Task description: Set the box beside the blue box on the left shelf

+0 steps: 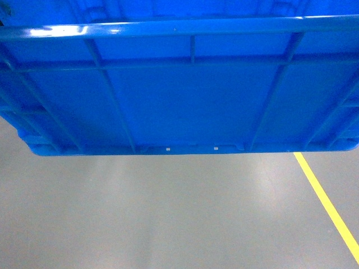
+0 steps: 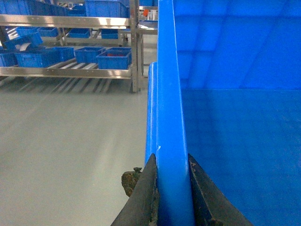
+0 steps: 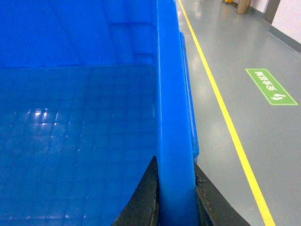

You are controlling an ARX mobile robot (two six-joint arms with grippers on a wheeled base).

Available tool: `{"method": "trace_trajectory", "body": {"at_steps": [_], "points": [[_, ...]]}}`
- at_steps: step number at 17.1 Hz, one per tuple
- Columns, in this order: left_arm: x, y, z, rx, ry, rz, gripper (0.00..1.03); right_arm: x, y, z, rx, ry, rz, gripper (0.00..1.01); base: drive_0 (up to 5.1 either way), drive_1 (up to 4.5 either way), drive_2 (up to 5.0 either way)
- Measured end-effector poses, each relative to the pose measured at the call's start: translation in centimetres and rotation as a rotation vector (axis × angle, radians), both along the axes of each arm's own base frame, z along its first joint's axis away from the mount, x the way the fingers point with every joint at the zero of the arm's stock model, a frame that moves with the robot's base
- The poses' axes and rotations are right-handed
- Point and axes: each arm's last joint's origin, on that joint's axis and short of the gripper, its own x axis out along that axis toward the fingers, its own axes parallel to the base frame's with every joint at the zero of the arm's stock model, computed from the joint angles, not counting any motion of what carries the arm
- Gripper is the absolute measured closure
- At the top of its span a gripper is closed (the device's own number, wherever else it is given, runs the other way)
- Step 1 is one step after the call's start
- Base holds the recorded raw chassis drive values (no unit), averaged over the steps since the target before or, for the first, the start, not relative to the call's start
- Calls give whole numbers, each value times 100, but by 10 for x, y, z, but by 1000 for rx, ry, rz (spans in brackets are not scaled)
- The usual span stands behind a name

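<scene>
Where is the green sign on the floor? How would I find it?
Start at the big blue box that the right gripper is holding by its rim. Look past that rim to the grey floor, where a long yellow line runs. Just beyond the line lies the green sign, a slanted rectangle with white marks, the only green thing there.

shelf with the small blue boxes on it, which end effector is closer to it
Left. The left end effector clamps the box rim on the side facing the left shelf across the floor. The right end effector grips the opposite rim, beside the yellow line.
</scene>
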Motion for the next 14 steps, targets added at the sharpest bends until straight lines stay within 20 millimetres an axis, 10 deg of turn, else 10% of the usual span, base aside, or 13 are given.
{"method": "trace_trajectory", "body": {"at_steps": [14], "points": [[0, 0, 0, -1, 1, 0, 93, 0, 0, 0, -1, 1, 0, 92, -155, -155, -155]]}}
